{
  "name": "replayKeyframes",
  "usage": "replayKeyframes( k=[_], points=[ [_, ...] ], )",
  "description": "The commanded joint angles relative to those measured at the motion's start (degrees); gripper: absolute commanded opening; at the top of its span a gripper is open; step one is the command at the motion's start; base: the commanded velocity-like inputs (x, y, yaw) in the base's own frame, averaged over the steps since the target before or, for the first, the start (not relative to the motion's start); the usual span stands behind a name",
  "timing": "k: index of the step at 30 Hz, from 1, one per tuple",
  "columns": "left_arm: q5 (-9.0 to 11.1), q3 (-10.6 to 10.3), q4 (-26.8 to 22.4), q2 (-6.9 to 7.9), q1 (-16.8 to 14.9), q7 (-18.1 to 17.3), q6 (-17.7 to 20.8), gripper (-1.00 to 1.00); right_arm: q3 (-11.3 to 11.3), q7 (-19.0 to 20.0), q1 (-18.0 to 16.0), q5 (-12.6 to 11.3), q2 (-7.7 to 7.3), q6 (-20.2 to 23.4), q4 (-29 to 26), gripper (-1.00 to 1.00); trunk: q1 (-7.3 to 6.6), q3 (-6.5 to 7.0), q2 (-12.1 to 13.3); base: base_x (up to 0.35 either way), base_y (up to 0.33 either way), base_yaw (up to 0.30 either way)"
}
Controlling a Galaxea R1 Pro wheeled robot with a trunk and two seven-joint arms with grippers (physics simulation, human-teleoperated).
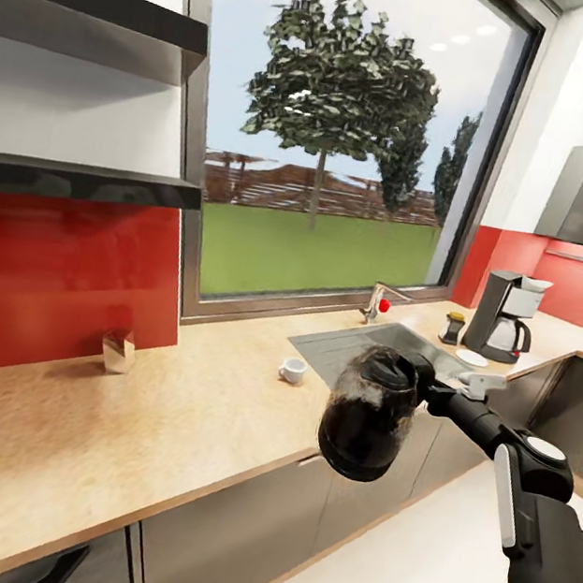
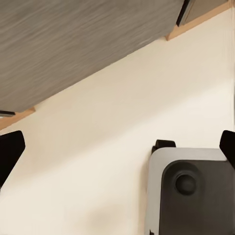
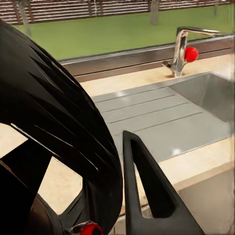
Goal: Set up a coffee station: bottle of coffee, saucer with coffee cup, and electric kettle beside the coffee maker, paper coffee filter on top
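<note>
Right gripper [image 1: 426, 379] pinching kettle [image 1: 369, 425] by its handle, held in air off the countertop's [image 1: 116, 433] front edge, before the sink [image 1: 358, 345]. Left gripper [image 2: 117, 147] spread wide over floor. Cup [image 1: 293, 370] beside sink; coffee maker [image 1: 505, 317], bottle [image 1: 453, 328], saucer [image 1: 471, 358] at far right corner.

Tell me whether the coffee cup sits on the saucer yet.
No: the coffee cup stands alone on the countertop, apart from the saucer.

Glossy black electric kettle [image 1: 369, 411], matt wood-look kitchen countertop [image 1: 119, 415], brushed-metal sink [image 1: 358, 345]
</note>
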Motion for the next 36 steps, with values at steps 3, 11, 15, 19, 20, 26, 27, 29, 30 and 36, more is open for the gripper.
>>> replayKeyframes(
  k=[3, 11, 15, 19, 20, 26, 27, 29, 30, 36],
  points=[
    [-0.6, 0.5, 0.1, 0.0, -0.1, -0.2, -0.1, 1.0, -0.1, 0.4, 0.0, -0.1, 0.02, 0.3, 0.0, -1.0, 0.02, 0.14, 0.0, 0.0, 0.0, -0.272],
    [-0.5, 0.6, 0.0, -0.02, -0.1, -0.1, -0.1, 1.0, 0.0, 0.4, 0.0, -0.1, 0.02, 0.4, 0.0, -1.0, 0.02, 0.55, 0.0, 0.0, 0.0, -0.272],
    [-0.6, 0.6, 0.0, 0.0, -0.1, -0.1, -0.1, 1.0, 0.0, 0.4, 0.0, -0.1, 0.02, 0.4, 0.0, -1.0, 0.02, 0.75, 0.0, 0.0, 0.0, -0.272],
    [-0.6, 0.6, 0.0, -0.01, -0.1, -0.1, -0.1, 1.0, 0.0, 0.4, 0.0, -0.1, 0.02, 0.4, 0.0, -1.0, 0.02, 0.92, 0.0, 0.0, 0.0, -0.277],
    [-0.6, 0.6, 0.0, -0.01, -0.1, -0.1, -0.1, 1.0, 0.0, 0.4, 0.0, -0.1, 0.02, 0.4, 0.0, -1.0, 0.02, 0.94, 0.0, 0.0, 0.0, -0.288],
    [-0.6, 0.7, 0.0, -0.04, 0.0, -0.2, -0.1, 1.0, 0.0, 0.4, 0.0, -0.1, 0.02, 0.4, 0.0, -1.0, 0.02, 0.97, 0.0, 0.0, 0.0, -0.295],
    [-0.6, 0.7, 0.0, -0.03, 0.0, -0.2, -0.1, 1.0, 0.0, 0.4, 0.0, -0.1, 0.02, 0.4, 0.0, -1.0, 0.02, 0.97, 0.0, 0.0, 0.0, -0.299],
    [-0.6, 0.7, 0.0, -0.04, 0.0, -0.2, -0.1, 1.0, 0.0, 0.4, 0.0, -0.1, 0.02, 0.4, 0.0, -1.0, 0.02, 0.97, 0.0, 0.0, 0.0, -0.3],
    [-0.6, 0.7, 0.1, -0.03, 0.0, -0.2, -0.1, 1.0, 0.0, 0.4, 0.0, -0.1, 0.02, 0.4, 0.0, -1.0, 0.02, 0.97, 0.0, 0.0, 0.0, -0.3],
    [-0.5, 0.6, 0.1, 0.0, 0.0, -0.2, -0.2, 1.0, 0.1, 0.4, 0.0, -0.1, 0.02, 0.4, 0.0, -1.0, 0.02, 0.97, 0.0, 0.0, 0.0, -0.3]
  ],
)
